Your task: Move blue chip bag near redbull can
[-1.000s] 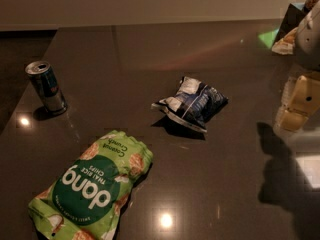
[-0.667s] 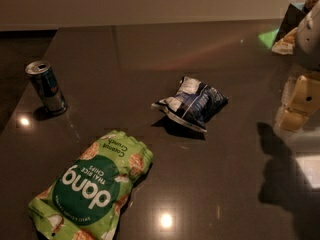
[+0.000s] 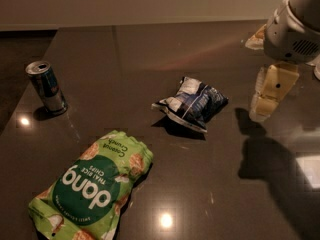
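The blue chip bag (image 3: 192, 104) lies crumpled near the middle of the dark table (image 3: 150, 49), dark navy with white patches. The redbull can (image 3: 46, 87) stands upright near the table's left edge, well to the left of the bag. My gripper (image 3: 269, 93) hangs at the right, cream-coloured under a grey-white wrist housing (image 3: 290, 31). It is above the table, to the right of the blue bag and apart from it. It holds nothing that I can see.
A large green "dang" chip bag (image 3: 92, 189) lies flat at the front left, between can and front edge. The table's left edge runs close behind the can. The arm's shadow (image 3: 270, 159) falls on the right of the table.
My gripper has moved left, towards the blue chip bag, and more of the wrist housing is in view. The bag, the can and the green bag have not moved.
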Controlling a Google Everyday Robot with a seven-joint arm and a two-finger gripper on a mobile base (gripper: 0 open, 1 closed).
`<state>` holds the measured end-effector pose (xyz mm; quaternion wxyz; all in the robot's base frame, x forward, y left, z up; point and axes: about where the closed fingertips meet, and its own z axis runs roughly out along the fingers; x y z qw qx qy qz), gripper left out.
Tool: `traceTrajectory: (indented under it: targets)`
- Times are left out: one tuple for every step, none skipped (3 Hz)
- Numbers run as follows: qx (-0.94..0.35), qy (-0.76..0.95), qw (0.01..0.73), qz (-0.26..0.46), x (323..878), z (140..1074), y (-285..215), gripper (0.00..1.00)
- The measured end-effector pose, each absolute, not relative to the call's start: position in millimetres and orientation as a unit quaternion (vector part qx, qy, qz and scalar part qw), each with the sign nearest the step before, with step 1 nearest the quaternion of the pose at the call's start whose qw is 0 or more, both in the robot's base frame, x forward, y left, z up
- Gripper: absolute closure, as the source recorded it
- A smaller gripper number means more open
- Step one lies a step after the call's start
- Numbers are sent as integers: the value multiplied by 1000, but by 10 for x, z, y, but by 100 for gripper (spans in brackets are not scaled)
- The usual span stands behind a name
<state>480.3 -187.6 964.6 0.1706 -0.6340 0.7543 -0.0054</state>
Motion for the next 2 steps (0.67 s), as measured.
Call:
traceTrajectory:
  targets:
    - [-650, 739, 178, 7, 5080, 9511, -1709, 0]
    - [-681, 709, 180, 37, 5176, 9376, -1462, 0]
